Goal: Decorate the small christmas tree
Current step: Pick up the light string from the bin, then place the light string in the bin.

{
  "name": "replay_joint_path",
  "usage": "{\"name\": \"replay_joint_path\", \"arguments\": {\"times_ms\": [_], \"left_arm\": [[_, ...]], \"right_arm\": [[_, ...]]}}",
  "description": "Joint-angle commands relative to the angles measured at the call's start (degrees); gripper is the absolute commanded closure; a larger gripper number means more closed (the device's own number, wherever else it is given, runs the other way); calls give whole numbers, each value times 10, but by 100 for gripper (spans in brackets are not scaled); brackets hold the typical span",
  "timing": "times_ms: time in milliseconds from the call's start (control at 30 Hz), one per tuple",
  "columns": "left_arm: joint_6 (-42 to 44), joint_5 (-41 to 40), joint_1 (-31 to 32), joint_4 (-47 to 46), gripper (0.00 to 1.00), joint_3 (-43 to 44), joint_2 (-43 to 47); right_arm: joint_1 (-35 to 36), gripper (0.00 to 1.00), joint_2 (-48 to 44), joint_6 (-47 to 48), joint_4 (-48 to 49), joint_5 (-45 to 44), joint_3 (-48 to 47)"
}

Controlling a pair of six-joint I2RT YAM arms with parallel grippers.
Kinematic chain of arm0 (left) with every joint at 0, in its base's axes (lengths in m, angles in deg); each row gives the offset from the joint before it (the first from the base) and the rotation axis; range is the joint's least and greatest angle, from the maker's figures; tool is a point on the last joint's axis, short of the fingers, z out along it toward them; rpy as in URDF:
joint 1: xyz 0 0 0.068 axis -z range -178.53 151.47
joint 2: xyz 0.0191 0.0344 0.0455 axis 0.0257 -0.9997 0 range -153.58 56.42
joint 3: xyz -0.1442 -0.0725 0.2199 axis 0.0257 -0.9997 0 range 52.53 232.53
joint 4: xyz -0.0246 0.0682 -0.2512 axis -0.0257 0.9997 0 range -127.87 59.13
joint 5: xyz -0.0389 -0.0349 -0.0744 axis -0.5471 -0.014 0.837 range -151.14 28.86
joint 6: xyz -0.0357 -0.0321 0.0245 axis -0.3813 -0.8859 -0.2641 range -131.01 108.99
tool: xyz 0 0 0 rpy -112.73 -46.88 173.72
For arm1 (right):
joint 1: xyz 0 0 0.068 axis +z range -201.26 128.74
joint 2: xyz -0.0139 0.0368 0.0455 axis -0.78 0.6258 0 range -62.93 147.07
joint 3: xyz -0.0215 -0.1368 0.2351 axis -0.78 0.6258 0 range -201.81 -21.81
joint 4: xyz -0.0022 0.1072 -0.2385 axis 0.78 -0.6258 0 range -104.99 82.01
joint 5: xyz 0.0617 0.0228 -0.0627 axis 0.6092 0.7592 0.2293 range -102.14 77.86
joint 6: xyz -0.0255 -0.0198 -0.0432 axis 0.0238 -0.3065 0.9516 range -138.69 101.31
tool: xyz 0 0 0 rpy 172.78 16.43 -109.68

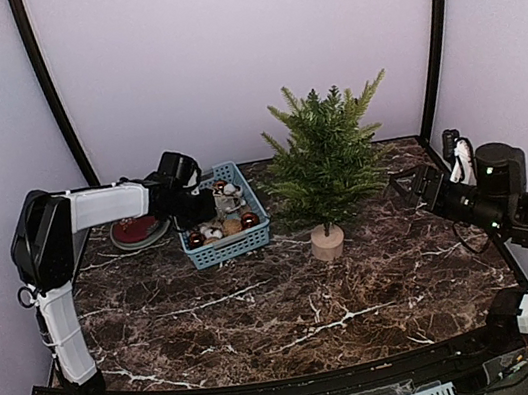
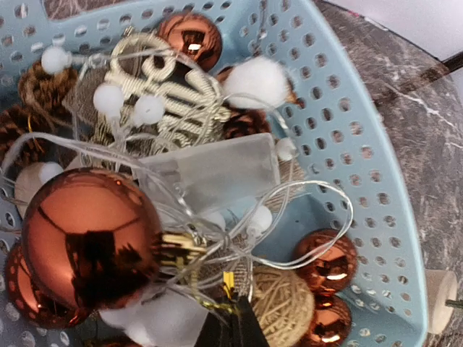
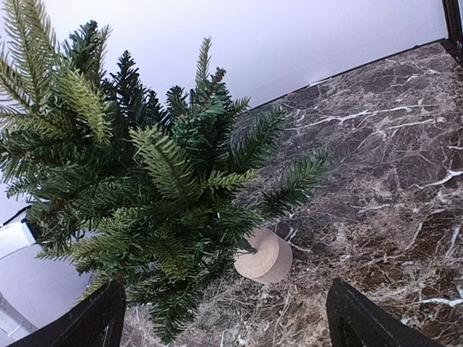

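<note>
There are one small christmas tree [image 1: 325, 152], one blue basket [image 1: 233, 251] and five copper baubles [image 2: 90, 238].

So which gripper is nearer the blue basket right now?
Left. The left gripper is down in the blue basket among the ornaments; the right gripper is beyond the small christmas tree, apart from the basket.

Marble table [image 1: 292, 304]: tree [image 1: 325, 152], basket [image 1: 235, 249], red plate [image 1: 138, 231]
</note>
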Motion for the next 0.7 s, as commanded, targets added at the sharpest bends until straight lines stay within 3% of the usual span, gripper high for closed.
{"name": "replay_joint_path", "arguments": {"times_ms": [0, 367, 667], "left_arm": [[64, 47, -5, -37, 100, -10, 117], [110, 92, -5, 49, 100, 42, 186], [112, 125, -5, 58, 100, 101, 230]], "right_arm": [[-1, 1, -15, 7, -1, -18, -9], [-2, 1, -10, 15, -9, -21, -21], [-1, 1, -18, 13, -11, -15, -28]]}}
